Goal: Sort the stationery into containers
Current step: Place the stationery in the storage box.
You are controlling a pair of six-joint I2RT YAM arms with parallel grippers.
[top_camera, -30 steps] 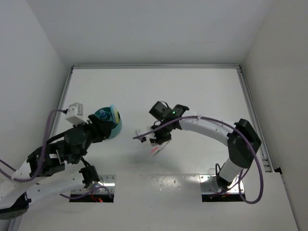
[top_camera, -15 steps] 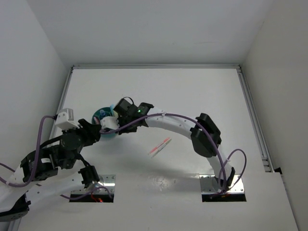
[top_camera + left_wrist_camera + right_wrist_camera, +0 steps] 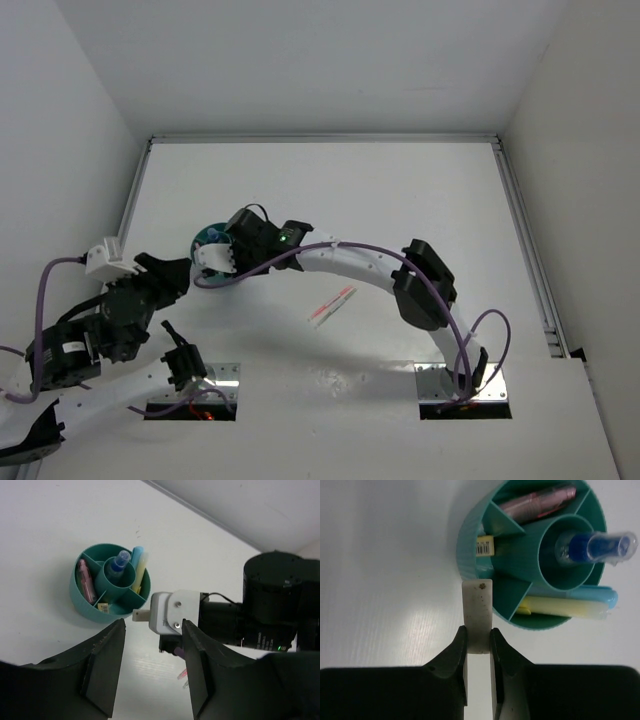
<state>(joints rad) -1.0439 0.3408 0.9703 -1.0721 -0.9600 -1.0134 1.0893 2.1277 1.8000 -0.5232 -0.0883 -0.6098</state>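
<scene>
Two arms are sharing the bench as we are watching the right fingers pinching a beige eraser, its long axis pointing straight ahead at the near wall of the teal organiser, while the left fingers are hanging open, empty and farther off.

White links, black joints, purple cables, black-fingered right hand.

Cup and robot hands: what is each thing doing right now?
Cup: upright.
Blue marker: standing in middle tube.
Yellow marker: in a side pocket.
Pink pen: in a side pocket.
White bar: pinched, at cup's rim.
Right gripper: shut on white bar.
Left gripper: open, empty.
Red pen: lying on table.
</scene>
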